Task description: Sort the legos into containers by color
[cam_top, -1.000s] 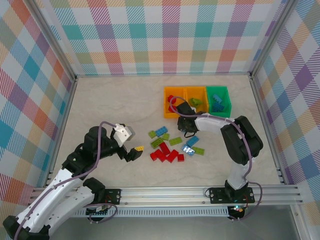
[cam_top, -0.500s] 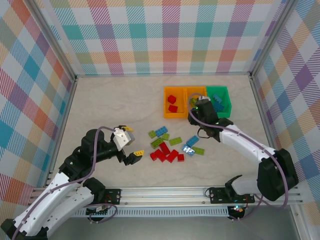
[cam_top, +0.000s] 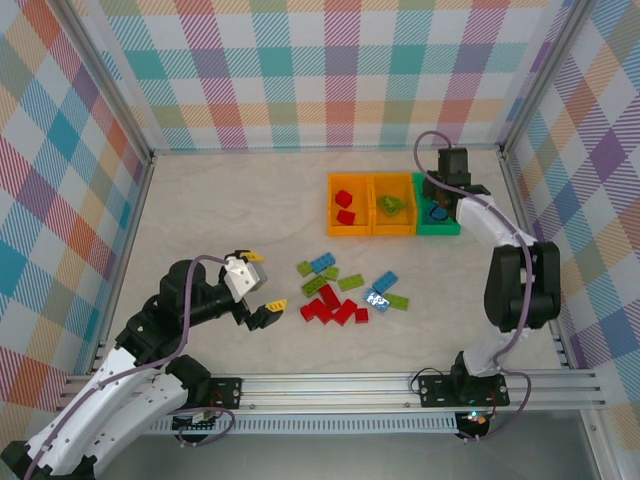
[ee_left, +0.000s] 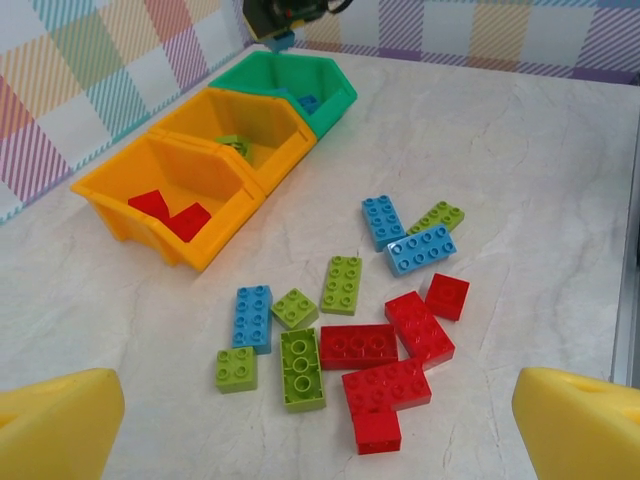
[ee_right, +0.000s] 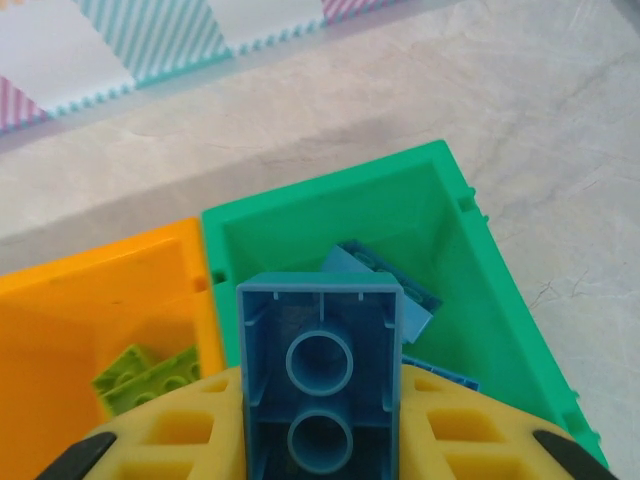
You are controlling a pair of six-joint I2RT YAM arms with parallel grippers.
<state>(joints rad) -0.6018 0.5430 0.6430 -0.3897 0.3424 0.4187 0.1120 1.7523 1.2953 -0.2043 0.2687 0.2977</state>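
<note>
My right gripper [cam_top: 440, 196] hovers over the green container [cam_top: 437, 230] at the back right, shut on a light blue lego [ee_right: 320, 370] held underside up above that bin [ee_right: 300, 250]. More blue bricks [ee_right: 385, 290] lie inside it. The left orange container [cam_top: 349, 232] holds red bricks [cam_top: 345, 205]; the middle orange one [cam_top: 392, 232] holds lime bricks [cam_top: 392, 205]. Loose red [ee_left: 360, 345], lime [ee_left: 302, 370] and blue legos [ee_left: 420, 248] lie scattered mid-table. My left gripper [cam_top: 265, 282] stands open to the left of that pile, nothing between its fingers.
The three containers stand side by side in a row near the back wall. Checked walls and metal rails close in the table on three sides. Bare tabletop [cam_top: 220, 210] stretches left of the containers and behind the left arm.
The right arm has swung from the loose pile to above the green container, carrying the blue brick. The left arm shifted slightly and then stayed still.
</note>
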